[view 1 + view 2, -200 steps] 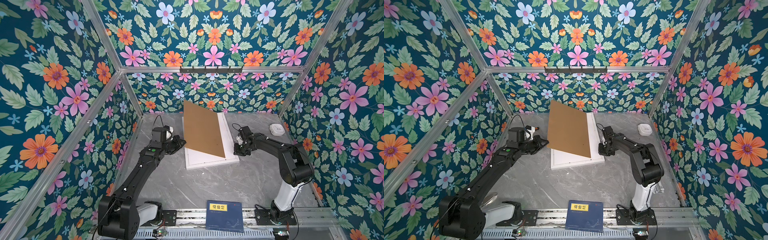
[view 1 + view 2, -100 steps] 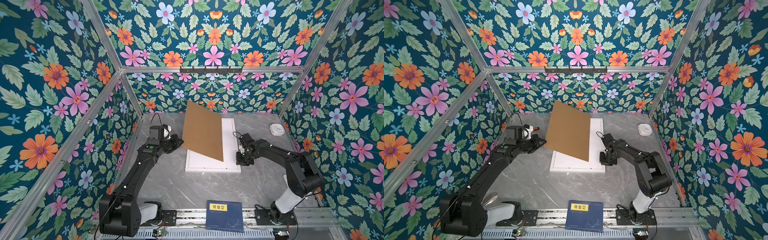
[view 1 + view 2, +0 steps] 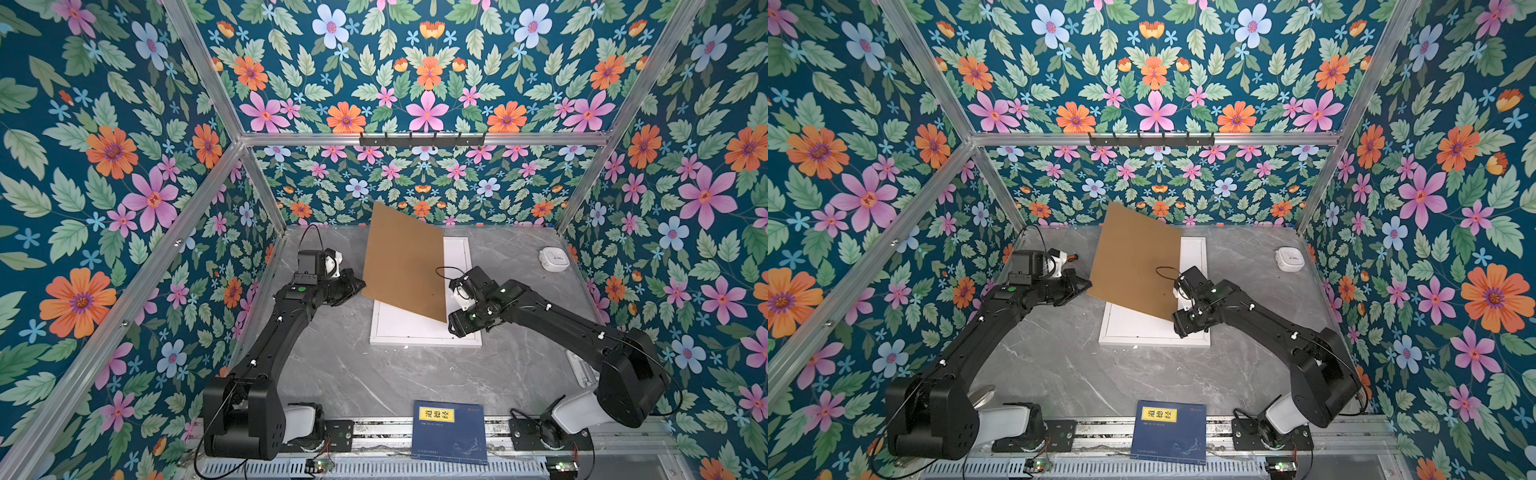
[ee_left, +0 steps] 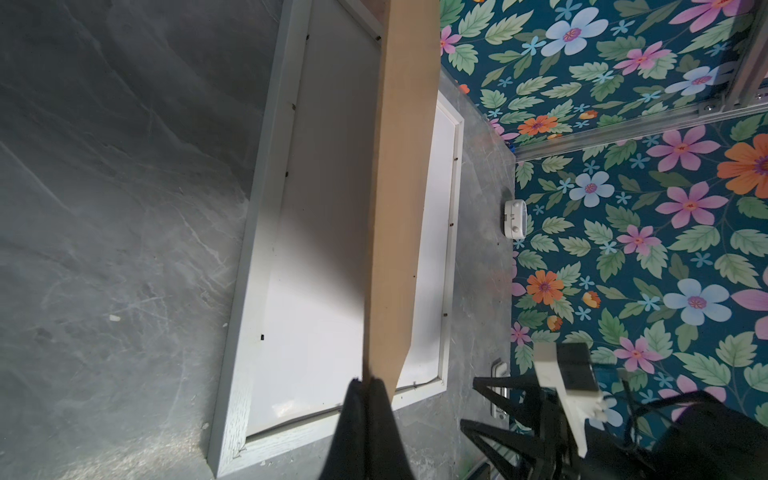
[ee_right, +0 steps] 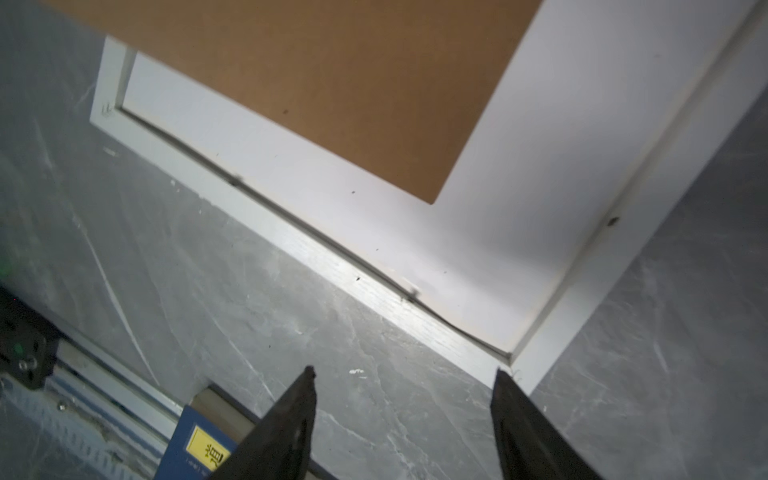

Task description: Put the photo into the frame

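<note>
L gripper (image 3: 360,286) pinches tilted board (image 3: 405,266) | R gripper (image 5: 403,374) agape by frame (image 3: 424,340)

top views: overhead, whole scene | wrist views: close, sharing frame (image 4: 262,208)

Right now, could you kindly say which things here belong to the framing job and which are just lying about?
Job: frame, brown backing board in the left claw, white sheet inside the frame.
Lying about: blue book, small white device.
</note>
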Motion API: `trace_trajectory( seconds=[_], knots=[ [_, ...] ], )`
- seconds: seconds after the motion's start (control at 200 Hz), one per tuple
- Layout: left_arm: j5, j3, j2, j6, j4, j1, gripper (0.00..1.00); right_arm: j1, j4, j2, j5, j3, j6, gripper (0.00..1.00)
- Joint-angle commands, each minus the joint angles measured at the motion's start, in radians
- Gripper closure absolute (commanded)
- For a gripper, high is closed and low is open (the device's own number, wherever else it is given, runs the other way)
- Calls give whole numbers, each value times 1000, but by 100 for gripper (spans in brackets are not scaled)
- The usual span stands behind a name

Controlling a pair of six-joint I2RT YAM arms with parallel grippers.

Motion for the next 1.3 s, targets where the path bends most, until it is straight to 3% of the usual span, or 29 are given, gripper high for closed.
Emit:
trace_trajectory(
  seconds=[0.0,0.24,0.565,1.29],
  knots=[
    [-9,7,14,22,-23,6,100,34,-2,29,3,1,-107,33],
    [2,6,21,36,-29,8,100,61,18,93,-12,5,-176,36],
    [15,-20,9,31,-19,19,100,84,47,224,91,24,-218,43],
    [26,-20,27,31,-8,25,100,150,62,258,209,-5,-214,64]
  ],
)
